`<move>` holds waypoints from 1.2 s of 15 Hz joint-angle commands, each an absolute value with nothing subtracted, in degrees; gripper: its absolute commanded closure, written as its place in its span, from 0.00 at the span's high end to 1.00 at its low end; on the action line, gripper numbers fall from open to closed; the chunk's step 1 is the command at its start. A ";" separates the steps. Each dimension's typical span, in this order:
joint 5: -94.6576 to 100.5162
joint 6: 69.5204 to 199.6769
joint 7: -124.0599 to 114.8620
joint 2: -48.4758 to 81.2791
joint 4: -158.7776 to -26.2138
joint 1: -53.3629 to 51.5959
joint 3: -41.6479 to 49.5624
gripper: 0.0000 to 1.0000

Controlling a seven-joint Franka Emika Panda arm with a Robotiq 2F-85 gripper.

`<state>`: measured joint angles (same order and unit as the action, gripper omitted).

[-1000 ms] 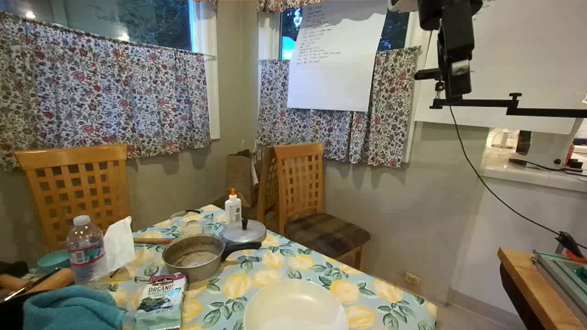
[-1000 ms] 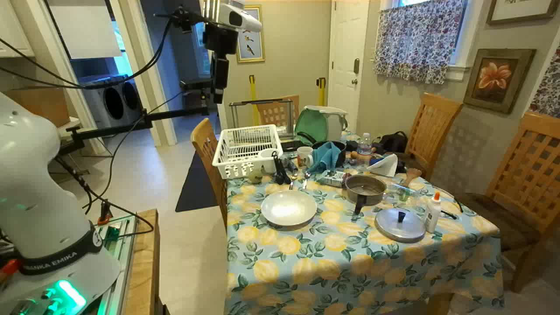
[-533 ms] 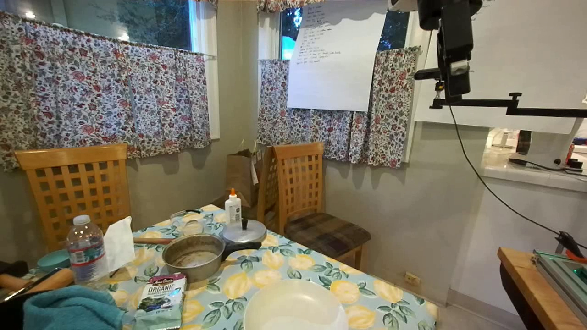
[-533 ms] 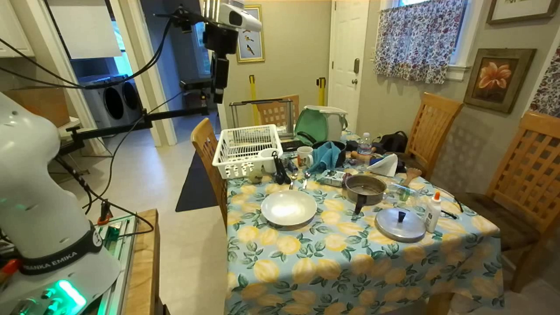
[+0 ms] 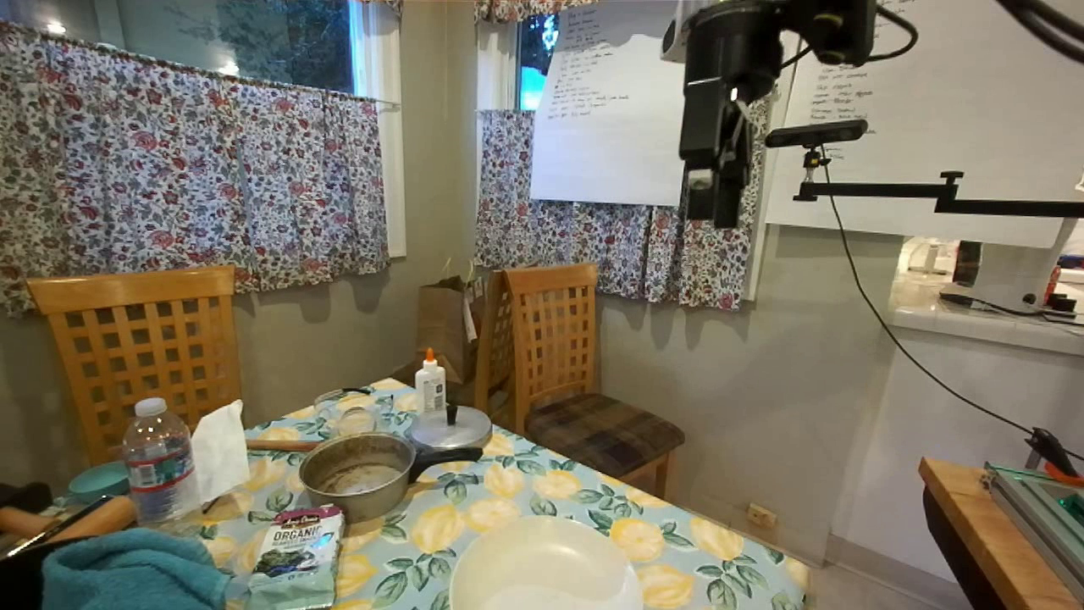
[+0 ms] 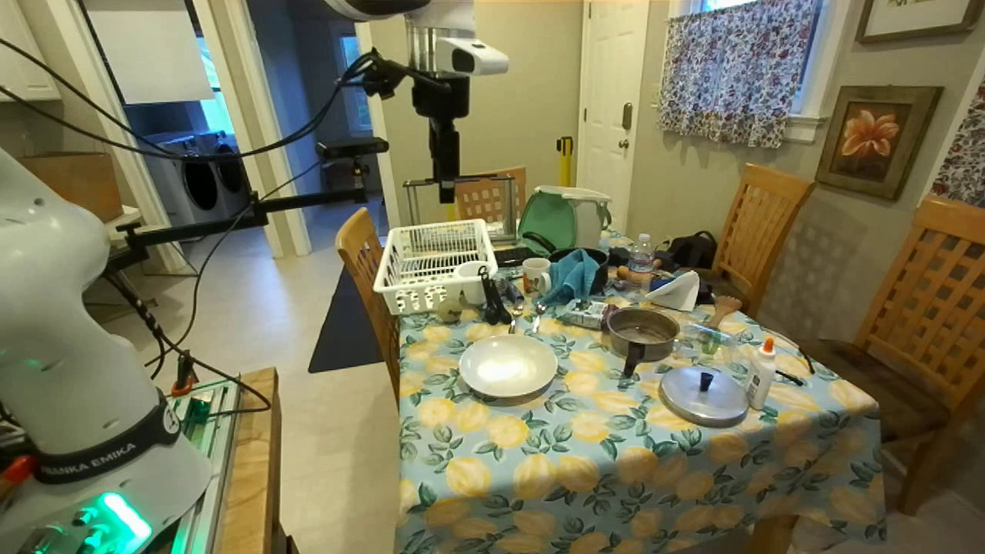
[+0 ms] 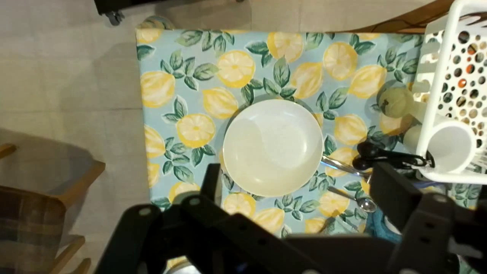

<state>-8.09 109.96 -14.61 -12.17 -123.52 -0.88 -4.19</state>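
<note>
My gripper (image 7: 300,186) is open and empty, its two black fingers wide apart in the wrist view. In both exterior views the gripper (image 5: 713,203) (image 6: 446,185) hangs pointing down, high above the table. Below it in the wrist view lies a white round plate or shallow bowl (image 7: 272,148). A spoon (image 7: 365,204) and another piece of cutlery (image 7: 340,165) lie beside the bowl. Black measuring spoons (image 7: 384,156) hang at a white cup (image 7: 452,146) on the white dish rack (image 7: 430,125). The gripper touches none of these.
A metal pot (image 6: 642,335), its lid (image 6: 704,396), a glue bottle (image 6: 762,377), a snack packet (image 5: 296,555), a water bottle (image 5: 158,462) and a blue cloth (image 6: 573,273) are on the lemon-print tablecloth. A camera arm (image 6: 308,201) stands near the robot. Chairs (image 6: 369,285) surround the table.
The arm has moved: the gripper shifted left and slightly down in an exterior view, and right and down in an exterior view. The objects on the table have not moved.
</note>
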 commanded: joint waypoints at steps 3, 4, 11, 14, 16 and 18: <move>-4.58 117.65 -12.42 -1.46 -118.35 -2.23 -5.10 1.00; -3.93 118.33 -12.21 0.14 -117.71 -2.61 -5.18 1.00; -2.96 119.07 -12.46 4.14 -116.99 -3.76 -4.66 1.00; -2.95 119.29 -12.47 4.43 -116.30 -3.65 -4.26 1.00; -2.95 119.29 -12.47 4.43 -116.20 -3.65 -4.25 1.00; -2.95 119.29 -12.47 4.43 -116.19 -3.65 -4.25 1.00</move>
